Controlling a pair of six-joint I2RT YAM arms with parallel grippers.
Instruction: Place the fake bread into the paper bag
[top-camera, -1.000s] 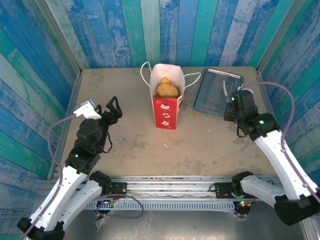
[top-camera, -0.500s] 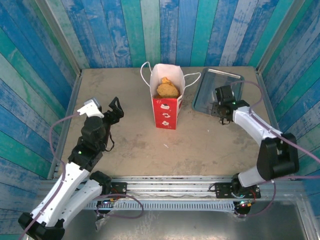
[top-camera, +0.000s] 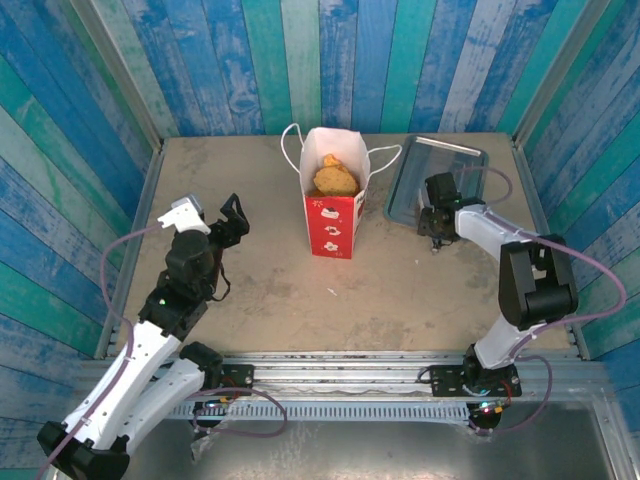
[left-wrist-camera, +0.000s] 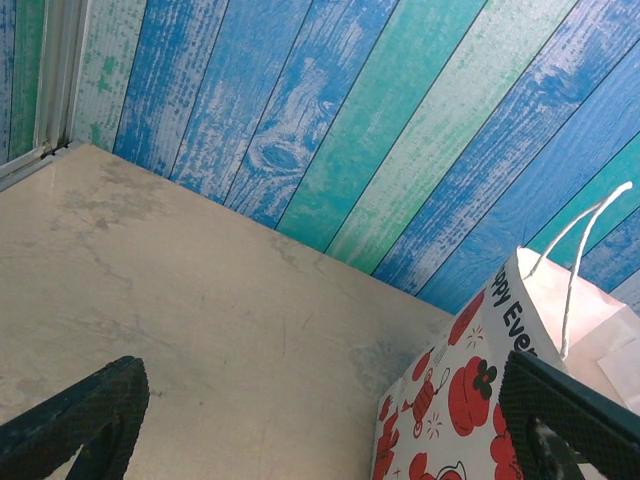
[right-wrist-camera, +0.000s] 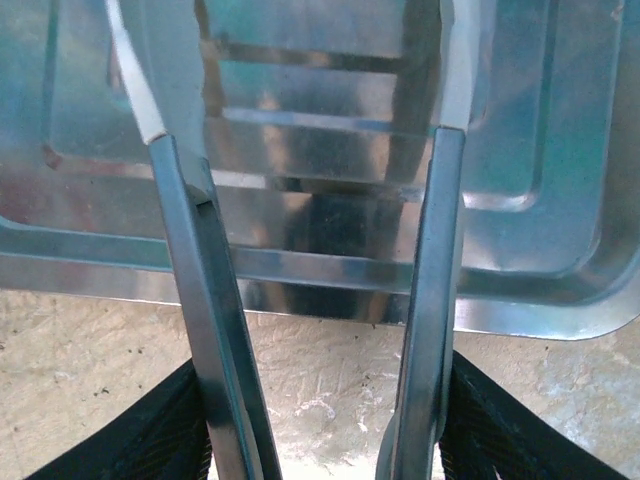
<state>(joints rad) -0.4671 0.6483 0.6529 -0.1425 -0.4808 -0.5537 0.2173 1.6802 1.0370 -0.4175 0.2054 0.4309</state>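
Note:
The paper bag (top-camera: 333, 215) stands upright in the middle of the table, white above and red below. A golden-brown piece of fake bread (top-camera: 334, 178) shows in its open top, with a smaller orange one behind it. My right gripper (top-camera: 436, 222) hangs at the front edge of the silver tray (top-camera: 455, 155). In the right wrist view it (right-wrist-camera: 320, 440) is shut on metal tongs (right-wrist-camera: 440, 250), whose two arms reach out over the tray (right-wrist-camera: 530, 180). My left gripper (top-camera: 232, 215) stands open left of the bag, holding nothing. The left wrist view has its fingers (left-wrist-camera: 80, 420) wide apart and the bag (left-wrist-camera: 470, 390) at the right.
Blue and green plank walls (top-camera: 330, 60) close the table in at the back and both sides. A stretch of bare tabletop (top-camera: 270, 280) lies between the bag and the arm bases. The bag's white loop handles (top-camera: 292, 150) stick out sideways.
My right arm has folded in and swung left, bringing its gripper and the tongs to the tray's front edge. The left arm, the bag and the bread stay put.

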